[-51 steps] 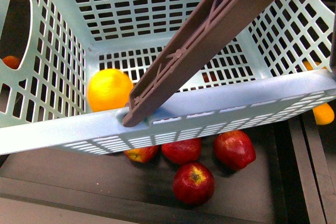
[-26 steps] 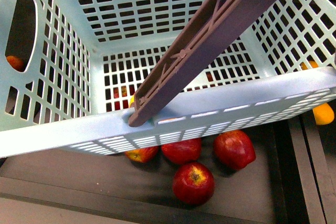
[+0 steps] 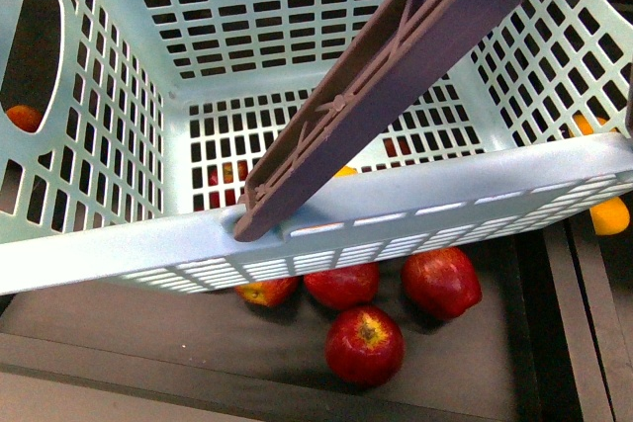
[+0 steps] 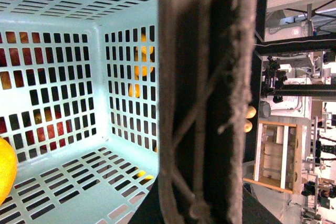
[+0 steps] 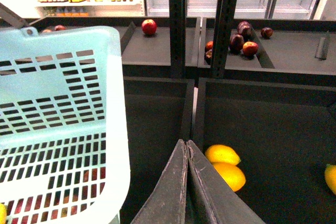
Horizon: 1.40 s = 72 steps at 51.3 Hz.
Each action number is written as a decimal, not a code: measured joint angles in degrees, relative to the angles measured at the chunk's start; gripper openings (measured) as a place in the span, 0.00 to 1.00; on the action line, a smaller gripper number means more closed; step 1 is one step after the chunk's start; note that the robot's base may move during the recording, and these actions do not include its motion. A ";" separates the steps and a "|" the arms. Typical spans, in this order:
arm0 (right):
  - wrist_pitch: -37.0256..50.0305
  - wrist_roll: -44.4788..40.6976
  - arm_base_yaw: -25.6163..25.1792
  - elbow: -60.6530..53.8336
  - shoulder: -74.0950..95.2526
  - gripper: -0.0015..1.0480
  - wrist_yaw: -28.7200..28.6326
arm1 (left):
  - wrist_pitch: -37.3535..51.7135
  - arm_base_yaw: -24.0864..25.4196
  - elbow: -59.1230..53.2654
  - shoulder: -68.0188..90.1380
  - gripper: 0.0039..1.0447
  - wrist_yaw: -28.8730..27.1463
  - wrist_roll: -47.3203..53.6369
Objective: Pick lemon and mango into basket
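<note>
The light-teal basket (image 3: 415, 210) hangs tilted above the fruit bins and fills the front view. My left gripper (image 4: 202, 213) is shut on the basket's brown bar (image 4: 207, 87), which crosses the front view diagonally (image 3: 396, 66). Inside the basket lies a smooth yellow fruit, the lemon by its look (image 4: 5, 169). In the front view only a sliver of the lemon (image 3: 344, 172) shows behind the bar. My right gripper (image 5: 186, 142) is shut and empty beside the basket wall (image 5: 63, 108). Just past its tips two yellow-orange oval fruits, perhaps mangoes (image 5: 223, 154), lie in a dark bin.
Several red apples (image 3: 364, 343) lie in the dark bin under the basket. An orange-yellow fruit (image 3: 608, 214) shows right of the basket. Dark upright posts (image 5: 177, 24) and bin dividers stand ahead of the right gripper, with more apples (image 5: 149, 25) on the far shelf.
The yellow fruit has rolled from the basket's near left corner to behind the brown bar. The basket has swayed slightly.
</note>
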 joint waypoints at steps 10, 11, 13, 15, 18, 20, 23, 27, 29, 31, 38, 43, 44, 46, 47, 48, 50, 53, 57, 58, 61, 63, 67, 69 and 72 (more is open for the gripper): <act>-2.43 -0.02 0.00 -1.57 -4.09 0.02 0.00 | 0.00 0.00 0.00 0.00 0.04 -0.02 0.00; -2.69 -0.02 0.00 -1.70 -4.55 0.02 0.00 | 0.00 0.00 0.00 0.00 0.04 -0.04 0.00; -3.48 -0.04 0.00 -2.14 -5.73 0.02 0.00 | 0.00 0.00 0.00 0.00 0.04 -0.07 0.02; -4.13 -0.02 0.00 -2.40 -6.64 0.02 0.00 | 0.00 0.00 0.00 0.00 0.04 -0.09 0.04; -5.35 -0.04 0.00 -2.91 -8.37 0.02 0.00 | 0.00 0.00 0.00 0.00 0.04 -0.07 0.04; -6.03 -0.04 0.00 -3.10 -9.22 0.02 0.00 | 0.00 0.00 0.00 0.00 0.04 -0.04 0.02; -6.29 -0.04 0.00 -3.52 -10.03 0.02 0.02 | 0.00 0.00 0.00 0.00 0.04 -0.04 0.00; -5.66 -0.04 0.00 -4.24 -10.86 0.02 0.00 | 0.00 0.00 0.00 0.00 0.04 -0.04 0.00; -5.88 -0.04 0.00 -4.24 -11.45 0.02 0.00 | 0.00 0.00 0.00 0.00 0.04 -0.04 0.02; -6.38 -0.04 0.00 -4.26 -12.02 0.02 -0.02 | 0.00 0.00 0.00 0.00 0.04 -0.04 0.02; -9.68 -0.04 0.00 -4.26 -15.41 0.02 0.00 | 0.00 0.00 0.00 0.00 0.04 -0.04 0.02; -10.84 -0.11 0.00 -4.26 -16.83 0.11 0.00 | 0.00 0.00 0.00 0.00 0.04 -0.07 0.00; -10.88 -0.11 0.00 -4.26 -16.90 0.14 0.00 | 0.00 0.00 0.00 0.00 0.04 -0.04 0.00; -10.97 -0.11 0.00 -4.26 -16.90 0.22 0.00 | 0.00 0.00 0.00 0.00 0.04 -0.04 0.02; -10.97 -0.11 0.00 -4.26 -16.90 0.26 0.00 | 0.00 0.00 0.00 0.00 0.04 -0.04 0.02; -10.97 -0.11 0.00 -4.26 -16.92 0.30 0.00 | 0.00 0.00 0.00 0.00 0.04 -0.04 0.02; -10.97 -0.11 0.00 -4.26 -16.96 0.36 0.00 | 0.00 0.00 0.00 0.00 0.04 -0.04 0.00; -10.97 -0.09 0.00 -4.26 -16.96 0.44 0.00 | 0.00 0.00 0.00 0.00 0.04 -0.04 0.00; -10.97 -0.11 0.00 -4.26 -16.96 0.56 0.00 | 0.00 0.00 0.00 0.00 0.04 -0.04 0.00; -10.97 -0.11 0.00 -4.26 -16.96 0.61 0.00 | 0.00 0.00 0.00 0.00 0.04 -0.04 0.00; -10.97 -0.11 0.00 -4.26 -16.98 0.71 0.00 | 0.00 0.00 0.00 0.00 0.04 -0.02 -0.02; -10.97 -0.09 0.00 -4.26 -16.98 0.77 0.15 | 0.00 0.00 0.00 0.00 0.04 -0.07 -0.02; -10.99 -0.09 0.00 -4.26 -17.00 0.93 0.22 | 0.00 -0.57 0.02 0.00 0.04 0.17 0.15; -10.99 -0.09 0.00 -4.26 -17.00 0.92 0.17 | 0.00 -0.66 0.02 0.04 0.04 0.87 0.09; -10.99 -0.09 0.00 -4.26 -17.09 0.91 0.17 | 0.00 -0.66 0.02 0.04 0.04 1.11 -0.42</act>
